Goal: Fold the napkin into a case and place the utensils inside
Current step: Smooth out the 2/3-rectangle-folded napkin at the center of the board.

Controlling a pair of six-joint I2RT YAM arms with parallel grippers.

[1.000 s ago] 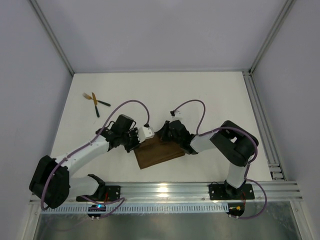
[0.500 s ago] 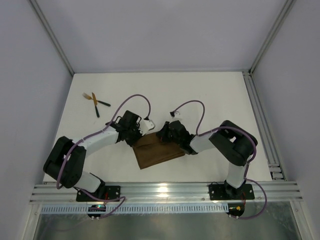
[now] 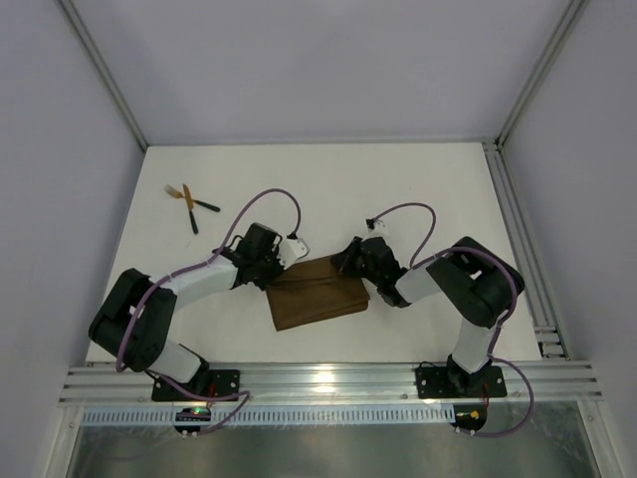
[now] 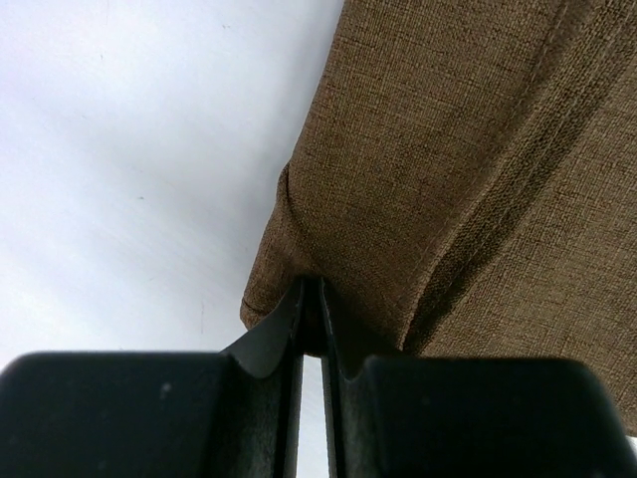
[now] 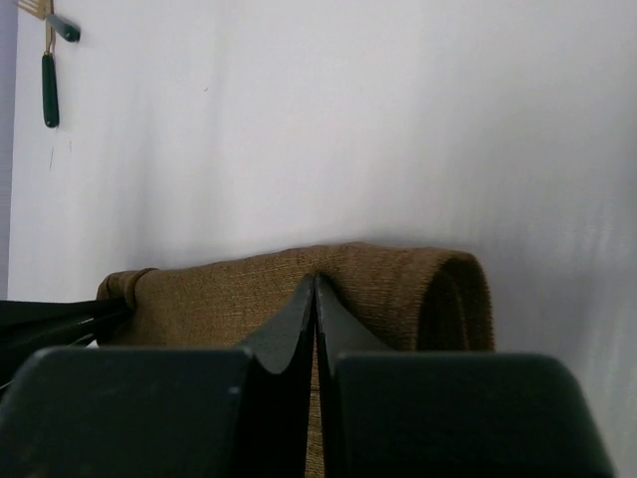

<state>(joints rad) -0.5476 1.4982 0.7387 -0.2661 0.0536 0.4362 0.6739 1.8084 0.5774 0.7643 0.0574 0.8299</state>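
While the left gripper and right gripper are clamping opposite ends of the folded dark-brown cloth napkin between them, apparently tensioning its crease, slim gold-headed black-handled utensils are lying well beyond the left.

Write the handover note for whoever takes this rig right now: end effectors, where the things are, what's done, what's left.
Left end effector: shut on the far left corner of the napkin.
Right end effector: shut on the napkin's far right folded edge.
Things: the napkin lies as a flat folded oblong on the table, near the middle, between the arms. The utensils lie together at the far left, apart from the cloth.
Done: napkin folded over.
Left: complete any remaining folds, then fetch both utensils and slide them inside.
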